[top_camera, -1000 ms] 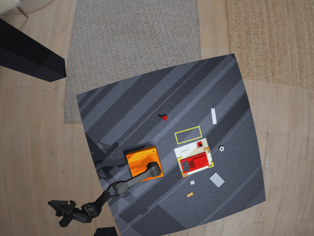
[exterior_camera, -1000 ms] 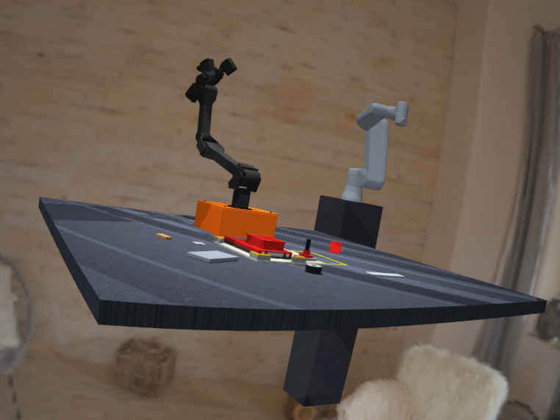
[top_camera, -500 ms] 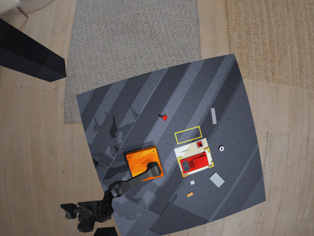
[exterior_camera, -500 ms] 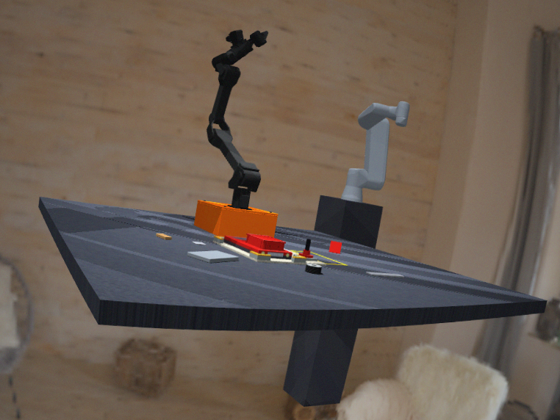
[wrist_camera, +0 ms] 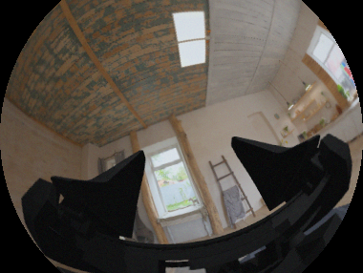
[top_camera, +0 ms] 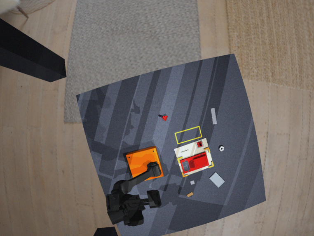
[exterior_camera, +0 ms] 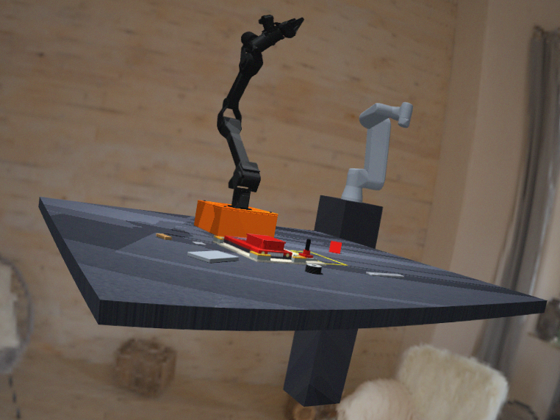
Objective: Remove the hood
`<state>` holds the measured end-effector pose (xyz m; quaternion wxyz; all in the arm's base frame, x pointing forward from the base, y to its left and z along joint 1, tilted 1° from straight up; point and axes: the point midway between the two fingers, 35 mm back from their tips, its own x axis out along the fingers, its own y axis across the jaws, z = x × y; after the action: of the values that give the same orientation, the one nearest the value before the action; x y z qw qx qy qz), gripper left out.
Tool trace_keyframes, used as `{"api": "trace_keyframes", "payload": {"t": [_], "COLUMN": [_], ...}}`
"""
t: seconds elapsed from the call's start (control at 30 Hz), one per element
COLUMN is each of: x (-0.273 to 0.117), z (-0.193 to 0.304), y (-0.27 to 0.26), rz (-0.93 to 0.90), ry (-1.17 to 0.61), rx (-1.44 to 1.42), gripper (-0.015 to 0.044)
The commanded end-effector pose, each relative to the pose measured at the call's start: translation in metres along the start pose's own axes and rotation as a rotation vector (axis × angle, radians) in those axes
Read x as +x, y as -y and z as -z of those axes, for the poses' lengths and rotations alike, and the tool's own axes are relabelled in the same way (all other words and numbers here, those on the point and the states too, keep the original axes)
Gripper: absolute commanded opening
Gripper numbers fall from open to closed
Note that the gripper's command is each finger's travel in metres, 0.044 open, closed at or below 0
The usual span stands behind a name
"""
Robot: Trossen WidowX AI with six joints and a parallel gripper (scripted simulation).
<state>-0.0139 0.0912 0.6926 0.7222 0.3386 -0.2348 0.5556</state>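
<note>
The red toy car (top_camera: 191, 164) (exterior_camera: 236, 244) lies on the cream board. Its hood, a raised red block (top_camera: 200, 161) (exterior_camera: 271, 244), sits on the car's front end, above the headlights. The marked area is a yellow outline (top_camera: 186, 129) on the table beside the board; no object shows inside it in the top view. My gripper (exterior_camera: 299, 22) (wrist_camera: 189, 148) is open and empty, with its fingers wide apart in the wrist view. It is high above the table, far from the car and hood, and points sideways and upward.
An orange box (top_camera: 141, 162) (exterior_camera: 248, 221) is under my arm's base. Around the board (top_camera: 188, 149) are a wheel (top_camera: 221, 147) (exterior_camera: 313, 269), a grey plate (top_camera: 216, 179) (exterior_camera: 212, 256), a pale strip (top_camera: 213, 116) and a tan block (top_camera: 190, 194). A red-and-black piece (top_camera: 200, 144) (exterior_camera: 306, 251) stands on the board.
</note>
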Motion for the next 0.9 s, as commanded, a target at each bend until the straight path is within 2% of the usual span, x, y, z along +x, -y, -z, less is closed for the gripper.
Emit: {"api": "trace_keyframes", "payload": {"t": [0.0,0.23,0.5,0.87], "x": [0.01,0.008,-0.011,-0.077], "z": [0.005,0.014,0.035,0.085], "y": [0.066,0.173,0.267,0.404], "rz": [0.154,0.423,0.646,1.015], "ry": [0.0,-0.005,-0.058,-0.281], "rx": [0.0,-0.019,-0.081,-0.12], "gripper": [0.044,0.044,0.044,0.044]}}
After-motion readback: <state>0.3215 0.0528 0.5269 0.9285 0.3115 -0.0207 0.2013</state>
